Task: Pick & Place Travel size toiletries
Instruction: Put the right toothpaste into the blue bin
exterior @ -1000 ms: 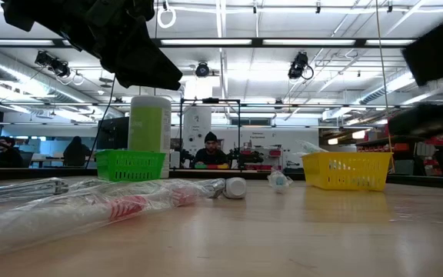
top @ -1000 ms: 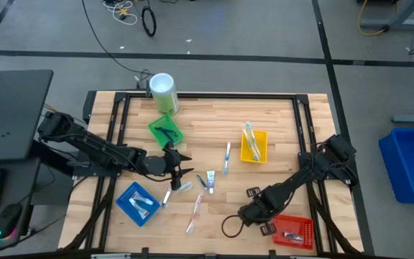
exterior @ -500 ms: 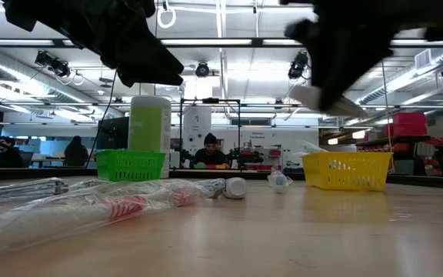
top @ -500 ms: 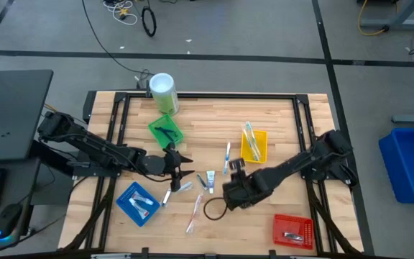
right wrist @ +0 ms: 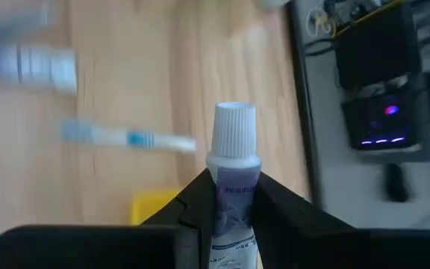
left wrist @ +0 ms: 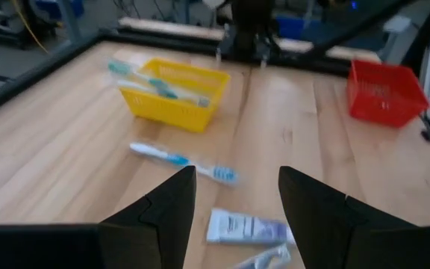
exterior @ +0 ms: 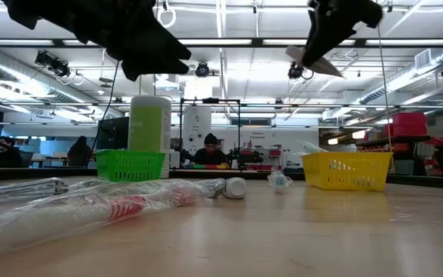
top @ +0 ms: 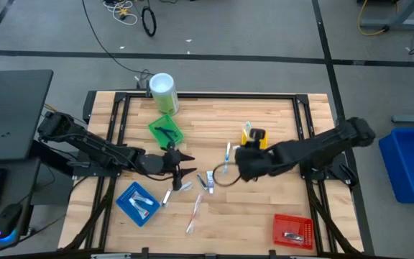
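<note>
Right gripper sat over table centre, just at 7 o'clock of the yellow tray, fingers clamped on a small white tube with a ribbed cap pointing forward past the fingertips. In the low view the right gripper was up high, well clear of the table.

Left gripper hung at 9 o'clock of table centre, fingers spread apart, nothing between them.

Loose items on the wood:
- blue toothbrush just at 9 o'clock of the yellow tray, also seen beyond the left fingers in the left wrist view
- white tube with blue print close ahead of the left gripper
- slim dark item beside that tube near centre, at 4 o'clock of the left gripper
- pink toothbrush at 6 o'clock of those two

Trays:
- yellow tray held toothbrushes
- blue tray at 7 o'clock of the table held small tubes
- red tray at 5 o'clock held a pale item, can't tell what
- green tray at 11 o'clock held thin black pieces

Green canister with white lid stood just behind the green tray
</note>
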Robot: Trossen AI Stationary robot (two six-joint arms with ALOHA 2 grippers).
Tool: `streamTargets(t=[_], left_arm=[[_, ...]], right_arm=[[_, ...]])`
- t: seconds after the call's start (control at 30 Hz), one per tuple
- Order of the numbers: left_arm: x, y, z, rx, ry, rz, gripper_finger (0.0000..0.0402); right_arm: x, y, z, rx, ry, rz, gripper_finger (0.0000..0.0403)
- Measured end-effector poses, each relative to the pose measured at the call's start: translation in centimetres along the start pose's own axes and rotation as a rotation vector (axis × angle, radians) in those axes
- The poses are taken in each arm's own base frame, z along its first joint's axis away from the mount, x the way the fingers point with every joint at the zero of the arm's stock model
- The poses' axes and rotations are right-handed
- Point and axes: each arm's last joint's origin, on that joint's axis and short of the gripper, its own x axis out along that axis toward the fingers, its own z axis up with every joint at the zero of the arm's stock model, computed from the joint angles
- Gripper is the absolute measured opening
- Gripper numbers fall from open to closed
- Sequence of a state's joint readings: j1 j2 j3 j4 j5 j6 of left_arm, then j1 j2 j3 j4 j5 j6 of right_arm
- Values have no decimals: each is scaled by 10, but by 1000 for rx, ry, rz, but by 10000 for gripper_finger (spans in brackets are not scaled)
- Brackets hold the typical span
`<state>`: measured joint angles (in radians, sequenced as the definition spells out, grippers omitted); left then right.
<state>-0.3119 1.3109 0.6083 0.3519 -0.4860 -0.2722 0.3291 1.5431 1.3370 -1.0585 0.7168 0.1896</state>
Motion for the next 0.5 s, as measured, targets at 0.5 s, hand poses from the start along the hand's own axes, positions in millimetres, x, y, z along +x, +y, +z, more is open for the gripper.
streamTargets(t=[0.5], left_arm=[[1, 8, 14, -105, -160, 195, 200]], right_arm=[[61, -27, -3, 781, -748, 36, 86]])
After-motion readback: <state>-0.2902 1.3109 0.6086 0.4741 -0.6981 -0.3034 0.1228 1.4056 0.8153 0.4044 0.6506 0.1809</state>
